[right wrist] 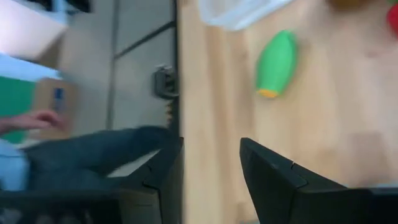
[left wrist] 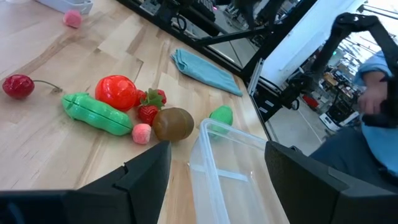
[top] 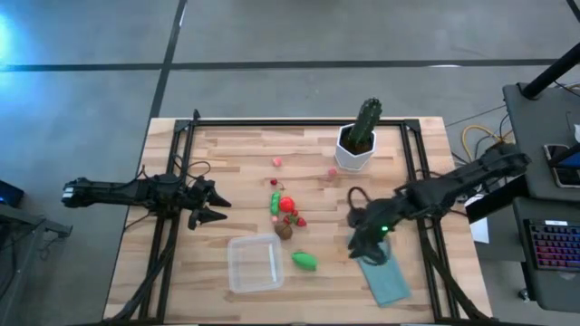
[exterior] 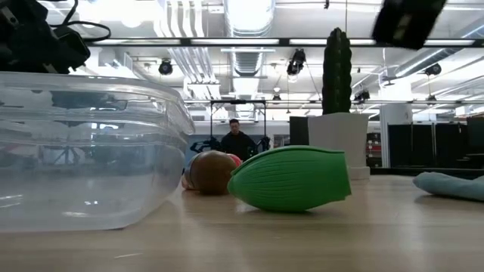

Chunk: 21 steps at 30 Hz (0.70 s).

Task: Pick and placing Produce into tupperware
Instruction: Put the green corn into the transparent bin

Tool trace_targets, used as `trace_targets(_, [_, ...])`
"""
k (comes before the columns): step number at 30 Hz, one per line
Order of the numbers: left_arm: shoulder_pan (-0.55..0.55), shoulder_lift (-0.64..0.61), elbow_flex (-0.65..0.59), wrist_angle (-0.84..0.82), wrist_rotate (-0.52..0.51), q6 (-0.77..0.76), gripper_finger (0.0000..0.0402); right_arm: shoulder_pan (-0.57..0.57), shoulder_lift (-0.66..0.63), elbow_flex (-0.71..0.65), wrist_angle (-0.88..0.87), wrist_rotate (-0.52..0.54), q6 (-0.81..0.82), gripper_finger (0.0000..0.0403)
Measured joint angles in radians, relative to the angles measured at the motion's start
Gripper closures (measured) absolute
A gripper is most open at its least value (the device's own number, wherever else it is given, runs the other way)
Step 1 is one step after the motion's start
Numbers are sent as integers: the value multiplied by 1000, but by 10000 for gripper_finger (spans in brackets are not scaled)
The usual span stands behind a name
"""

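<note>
Clear plastic sits nearest: the tupperware (top: pixel 253 263), a roughly square tub with rounded corners, stands empty near the table's (top: pixel 227 154) near edge, a little left of centre. In the low view it fills the left side and its left wall is cut off. Just right of it, apart from its wall, lies a green oval piece (top: pixel 304 261) with a ribbed skin and one yellowish tip; it rests on its side.

To the right, the right gripper (top: pixel 361 243) hangs well above the wood beside a flat teal cloth (top: pixel 386 280), with nothing between its dark fingers (right wrist: pixel 273 180). They stand a little apart, bare wood showing in the gap. The arm's blur in its wrist view makes the floor side hard to read; a person's hand and trouser leg show there, smeared.

Farther in, the rest of the produce is bunched near the table's middle: a brown round piece (top: pixel 284 230), small red strawberry bits (top: pixel 295 219), a red tomato-like ball (top: pixel 287 205), a long green pod (top: pixel 275 201) and a pink bit (left wrist: pixel 142 133) too small to make out from above. In the low view the tub and green oval hide most of this cluster.

At the left edge the left gripper (top: pixel 211 205) waits above the table, fingers spread wide and empty.

Farther still lie a cherry-like red piece (top: pixel 275 182) and two pink bits (top: pixel 276 161). A cactus (top: pixel 364 125) in a white pot (top: pixel 353 155) stands near the far edge.
</note>
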Motion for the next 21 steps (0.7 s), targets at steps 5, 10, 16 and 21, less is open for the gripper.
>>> trace_targets(5, [0,0,0,0,0,0,155,-29,159,110,-35,110,-157,212])
trace_targets(10, [0,0,0,0,0,0,155,-30,333,288,-166,178,-207,154])
trace_targets(16, [0,0,0,0,0,0,155,7,527,507,-233,245,-220,127])
trace_targets(21, [0,0,0,0,0,0,155,24,670,649,-323,305,-159,136])
